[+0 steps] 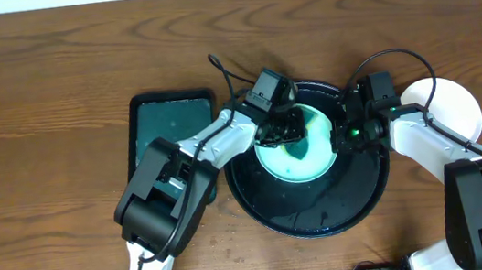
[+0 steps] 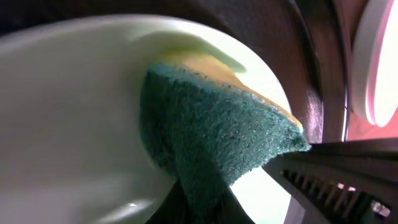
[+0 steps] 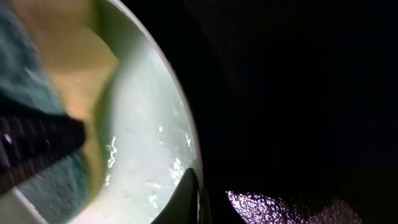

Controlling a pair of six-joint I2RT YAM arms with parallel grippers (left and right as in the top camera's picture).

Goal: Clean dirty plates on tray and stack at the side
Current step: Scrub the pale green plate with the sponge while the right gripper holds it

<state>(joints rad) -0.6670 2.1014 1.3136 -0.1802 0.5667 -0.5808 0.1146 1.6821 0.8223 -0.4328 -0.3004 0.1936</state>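
I'm in the scrubbing step. The plate [image 1: 296,151] lies on the tray [image 1: 311,214], toward the tray's 12 o'clock. My left end effector [image 1: 282,127] is closed on the sponge [image 2: 211,124], green face down, and presses it on the plate near its centre. In the left wrist view the sponge touches the white surface, which looks clean where that view shows it.

My right end effector [image 1: 348,131] sits at the plate's 3 o'clock. In the right wrist view one finger meets the rim, but I can't make out the other, so I cannot tell whether it is clamped on the plate or only braced against it.

A white plate [image 1: 447,105] rests on the tabletop [image 1: 32,87] off the tray at about 2 o'clock. I can't tell whether it is one plate or a stack. The green tray [image 1: 162,126] lies at the tray's 9 o'clock, partly under my left arm.

Since the sponge is still on the plate, I judge the wipe unfinished. The next move calls for sweeping the sponge down from the centre toward 6 o'clock, keeping pressure even while the right side steadies the rim. The plate looks wet, so I expect it to slide if unsupported. Only then should it be lifted to the white plate.
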